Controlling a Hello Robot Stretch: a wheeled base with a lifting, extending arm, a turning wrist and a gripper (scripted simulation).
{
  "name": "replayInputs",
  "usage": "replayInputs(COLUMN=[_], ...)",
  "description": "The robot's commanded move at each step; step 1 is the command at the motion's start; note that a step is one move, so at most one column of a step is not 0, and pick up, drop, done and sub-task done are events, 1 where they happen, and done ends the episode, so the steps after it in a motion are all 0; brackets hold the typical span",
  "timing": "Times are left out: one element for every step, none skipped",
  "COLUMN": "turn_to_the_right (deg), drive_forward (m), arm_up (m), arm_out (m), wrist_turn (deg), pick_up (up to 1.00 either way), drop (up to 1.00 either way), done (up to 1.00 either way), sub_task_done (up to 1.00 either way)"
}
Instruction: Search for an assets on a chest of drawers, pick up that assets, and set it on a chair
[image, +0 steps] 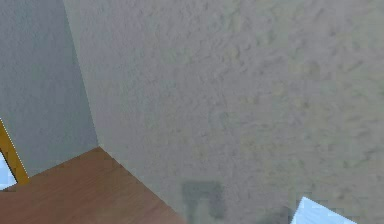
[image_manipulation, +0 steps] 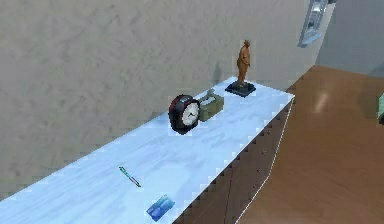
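Gripper's state and arm's pose cannot be told. On the white-topped chest (image_manipulation: 205, 150) along the wall (image_manipulation: 90, 60) stand a clock (image_manipulation: 183, 114), an olive box (image_manipulation: 210, 106) just beside it, and a statuette (image_manipulation: 243, 62) at the far end. A pen (image_manipulation: 130, 177) and a blue card (image_manipulation: 159, 208) lie nearer. Which one is the target is unclear. The statuette looks rigid, top-heavy and probably breakable, so it is best gripped at the torso.

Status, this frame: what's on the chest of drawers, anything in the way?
Chest of drawers top: figurine, round clock, olive box, pen-like item, blue card. Target among them: cannot tell. Clock and box sit close together.
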Motion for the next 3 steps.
replayInputs(turn_to_the_right=[0.0,0.0,0.0], drive_forward=[0.00,0.00,0.00], arm_up=[0.50,0.38,0.00], arm_out=[0.00,0.00,0.08], wrist_turn=[0.0,0.0,0.0], pick_up=[0.00,0.00,0.00], drop=[0.00,0.00,0.00], done=[0.00,0.00,0.00], sub_task_done=[0.00,0.00,0.00])
